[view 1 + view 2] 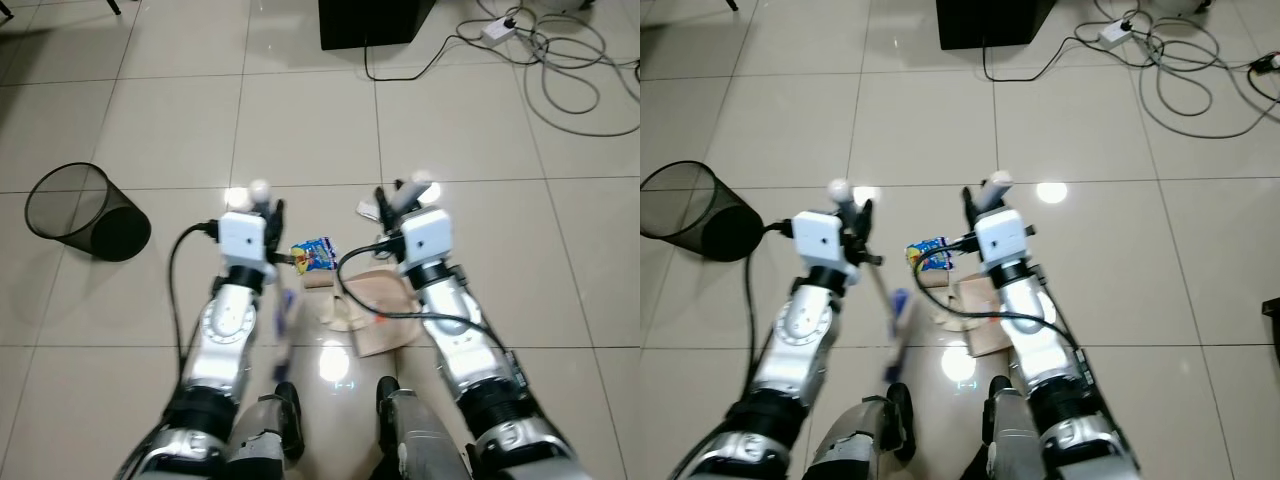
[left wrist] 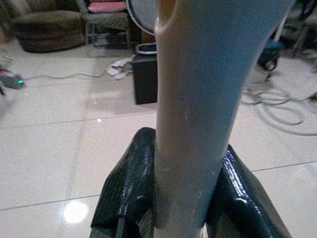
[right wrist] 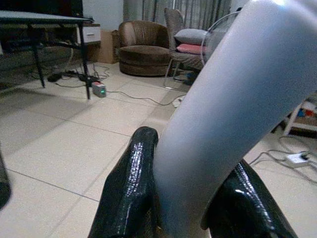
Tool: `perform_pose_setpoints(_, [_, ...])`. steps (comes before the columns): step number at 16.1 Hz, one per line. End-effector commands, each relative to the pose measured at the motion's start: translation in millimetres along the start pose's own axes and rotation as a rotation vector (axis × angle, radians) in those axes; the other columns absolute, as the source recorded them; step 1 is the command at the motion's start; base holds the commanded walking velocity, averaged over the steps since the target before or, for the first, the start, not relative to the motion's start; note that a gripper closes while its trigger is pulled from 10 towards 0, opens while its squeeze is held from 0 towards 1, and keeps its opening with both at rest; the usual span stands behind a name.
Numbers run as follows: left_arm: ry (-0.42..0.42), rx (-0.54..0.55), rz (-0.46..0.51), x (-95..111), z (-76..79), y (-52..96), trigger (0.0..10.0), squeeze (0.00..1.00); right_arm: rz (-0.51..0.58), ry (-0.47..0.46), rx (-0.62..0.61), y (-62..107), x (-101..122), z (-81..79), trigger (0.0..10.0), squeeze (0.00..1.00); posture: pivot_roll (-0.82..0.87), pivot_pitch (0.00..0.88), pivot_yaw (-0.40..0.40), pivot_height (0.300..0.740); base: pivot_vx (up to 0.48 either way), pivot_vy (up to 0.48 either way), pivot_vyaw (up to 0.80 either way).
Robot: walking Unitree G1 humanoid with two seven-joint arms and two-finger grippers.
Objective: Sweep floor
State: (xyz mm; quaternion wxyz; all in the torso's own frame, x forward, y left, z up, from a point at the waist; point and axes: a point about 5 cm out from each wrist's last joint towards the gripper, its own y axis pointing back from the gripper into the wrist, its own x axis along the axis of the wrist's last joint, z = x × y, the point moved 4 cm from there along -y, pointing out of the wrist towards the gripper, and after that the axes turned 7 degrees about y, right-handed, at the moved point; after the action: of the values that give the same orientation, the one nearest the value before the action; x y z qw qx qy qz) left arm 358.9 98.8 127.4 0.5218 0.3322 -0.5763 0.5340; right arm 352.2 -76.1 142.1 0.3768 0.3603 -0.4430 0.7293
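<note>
My left gripper (image 1: 268, 213) is shut on a pale broom handle (image 2: 198, 99), which slants down to a blurred purple brush head (image 1: 285, 318) near my feet. My right gripper (image 1: 392, 205) is shut on a grey-white handle (image 3: 233, 99) that leads down to a beige dustpan (image 1: 380, 300) lying on the tiled floor under my right arm. A blue and yellow wrapper (image 1: 313, 254) lies on the floor between the two grippers, beside the dustpan's edge. Brown paper scraps (image 1: 320, 283) sit just below it, and a white crumpled scrap (image 1: 368, 210) lies near the right gripper.
A black mesh wastebasket (image 1: 85, 210) stands upright at the left. A black box (image 1: 375, 20) stands at the far middle. Loose cables (image 1: 560, 70) and a power strip (image 1: 497, 28) spread over the far right tiles.
</note>
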Motion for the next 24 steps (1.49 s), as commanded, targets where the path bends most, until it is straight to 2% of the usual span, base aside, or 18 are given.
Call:
perform_pose_setpoints(1, [0.077,0.003,-0.047,-13.7,3.5,6.5,10.0,0.00,-0.031,-0.034,0.013,8.3,-7.2,-11.5,10.0,0.00,0.02,0.386,0.098,0.740,0.000,0.000,0.00])
perform_pose_setpoints(3, [0.230,-0.035,-0.017,-1.9,9.0,-3.8,10.0,0.00,-0.042,-0.038,-0.012,10.6,-10.3,-7.5,10.0,0.00,0.02,0.359,0.096,0.740,0.000,0.000,0.00])
perform_pose_setpoints(5, [0.288,-0.073,0.021,13.8,4.4,-10.6,10.0,0.00,-0.043,-0.045,-0.043,12.5,-11.5,0.5,10.0,0.00,0.02,0.344,0.097,0.740,0.000,0.000,0.00])
perform_pose_setpoints(8, [0.265,-0.156,0.051,35.9,-8.4,-16.0,10.0,0.00,-0.039,-0.047,-0.089,18.1,-12.2,15.5,10.0,0.00,0.02,0.287,0.096,0.740,0.000,0.000,0.00])
perform_pose_setpoints(10, [0.178,-0.242,0.043,48.1,-13.8,-17.0,10.0,0.00,-0.052,-0.061,-0.128,23.8,-14.9,27.2,10.0,0.00,0.02,0.251,0.091,0.740,0.000,0.000,0.00])
perform_pose_setpoints(11, [0.160,-0.262,0.041,51.5,-15.0,-16.8,10.0,0.00,-0.054,-0.067,-0.134,26.1,-14.9,29.5,10.0,0.00,0.02,0.251,0.091,0.740,0.000,0.000,0.00])
perform_pose_setpoints(13, [0.108,-0.376,0.037,73.4,-22.7,-20.5,10.0,0.00,-0.068,-0.098,-0.163,37.6,-17.0,40.6,10.0,0.00,0.02,0.203,0.091,0.740,0.000,0.000,0.00])
perform_pose_setpoints(15, [0.118,-0.379,0.066,92.0,-33.7,-31.5,10.0,0.00,-0.074,-0.140,-0.165,40.3,-17.9,47.2,10.0,0.00,0.02,0.169,0.089,0.740,0.000,0.000,0.00])
perform_pose_setpoints(18, [0.090,-0.307,0.138,122.4,-59.0,-48.5,10.0,0.00,-0.058,-0.209,-0.147,39.4,-7.8,57.9,10.0,0.00,0.01,0.129,0.089,0.740,0.000,0.000,0.00])
perform_pose_setpoints(20, [0.040,-0.190,0.178,140.1,-87.2,-56.4,10.0,0.00,-0.032,-0.277,-0.118,32.2,7.7,66.8,10.0,0.00,0.01,0.102,0.082,0.740,0.000,0.000,0.00])
perform_pose_setpoints(21, [0.005,-0.127,0.185,144.9,-99.6,-56.9,10.0,0.00,-0.026,-0.294,-0.123,29.2,14.4,72.5,10.0,0.00,0.00,0.098,0.078,0.740,0.000,0.000,0.00])
perform_pose_setpoints(23, [-0.149,0.101,0.169,155.1,-146.8,-48.1,10.0,0.00,-0.002,-0.309,-0.163,16.0,42.3,95.3,10.0,0.00,0.00,0.080,0.067,0.740,0.000,0.000,0.00])
perform_pose_setpoints(24, [-0.170,0.140,0.147,154.3,-155.0,-45.4,10.0,0.00,0.006,-0.309,-0.170,12.5,49.0,99.0,10.0,0.00,0.00,0.079,0.066,0.740,0.000,0.000,0.00])
